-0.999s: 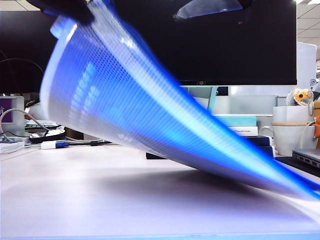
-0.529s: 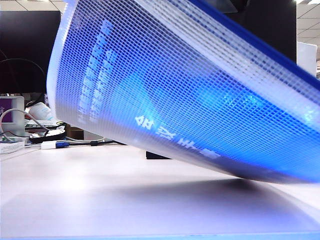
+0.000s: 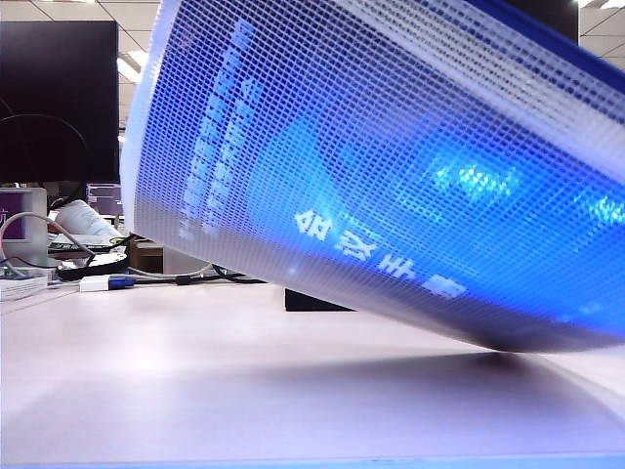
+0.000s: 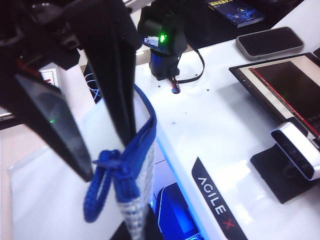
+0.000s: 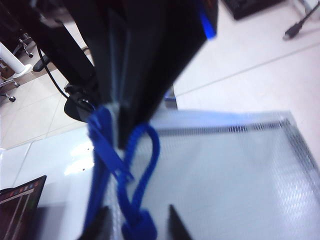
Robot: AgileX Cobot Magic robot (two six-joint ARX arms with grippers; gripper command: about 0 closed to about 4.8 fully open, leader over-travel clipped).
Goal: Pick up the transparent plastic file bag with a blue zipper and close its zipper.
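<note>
Clearly the pick-up half of the job is done: in the exterior view the file bag (image 3: 391, 176) hangs lifted and tilted close in front of the camera, filling most of the frame, its mesh face lit blue, with only its lower edge dipping near the pale tabletop (image 3: 146, 391), and whether it touches there cannot be told. Neither arm shows in that view, so the wrist views tell the rest. The left end effector (image 4: 127, 135) is clenched on the blue zipper (image 4: 145, 145) edge at one corner of the bag, the dark fingers (image 4: 120, 90) pinched flat on the trim, a blue cord loop (image 4: 97, 192) dangling just below them. The right end effector (image 5: 120, 142) sits at the bag's blue edge too, with a second blue loop (image 5: 140, 165) hanging right at its tips; its jaws are still partly open, closing around the blue material, but the blur leaves it unclear whether they truly grip the pull or merely bracket it. Beyond the bag, on the far part of the tabletop, lie cables (image 3: 156, 278) and a dark monitor (image 3: 59, 98). What remains, by my reading, is the zipping itself: one end held fast, the pull drawn along the strip. How much of the zipper is already closed cannot be made out.
</note>
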